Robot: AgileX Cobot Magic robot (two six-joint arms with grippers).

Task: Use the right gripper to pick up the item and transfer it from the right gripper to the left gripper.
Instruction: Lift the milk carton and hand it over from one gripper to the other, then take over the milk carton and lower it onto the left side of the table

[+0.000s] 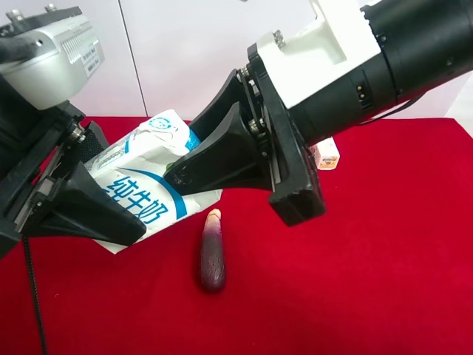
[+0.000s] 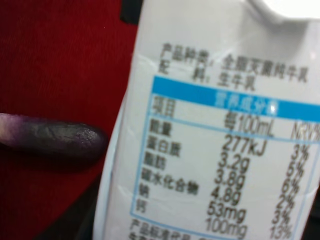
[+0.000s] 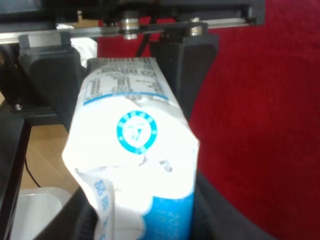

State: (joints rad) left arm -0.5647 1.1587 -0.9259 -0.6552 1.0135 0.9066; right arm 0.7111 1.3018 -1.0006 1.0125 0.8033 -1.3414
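Note:
A white and blue milk carton [image 1: 151, 144] hangs tilted above the red cloth, held at both ends. The arm at the exterior high view's right is my right arm. Its gripper [image 1: 185, 148] is shut on the carton's upper end. The right wrist view shows the carton [image 3: 135, 135] between my own dark fingers [image 3: 215, 210]. My left gripper [image 1: 118, 181] is shut on the lower end, and its fingers [image 3: 185, 65] flank the carton's far end. The left wrist view shows the carton's nutrition panel [image 2: 215, 140] close up.
A dark purple eggplant [image 1: 212, 255] lies on the red cloth [image 1: 369, 266] just below the carton and also shows in the left wrist view [image 2: 50, 137]. A small orange and white object [image 1: 326, 155] sits behind the right arm. The table's edge and floor [image 3: 45, 155] are beyond the left gripper.

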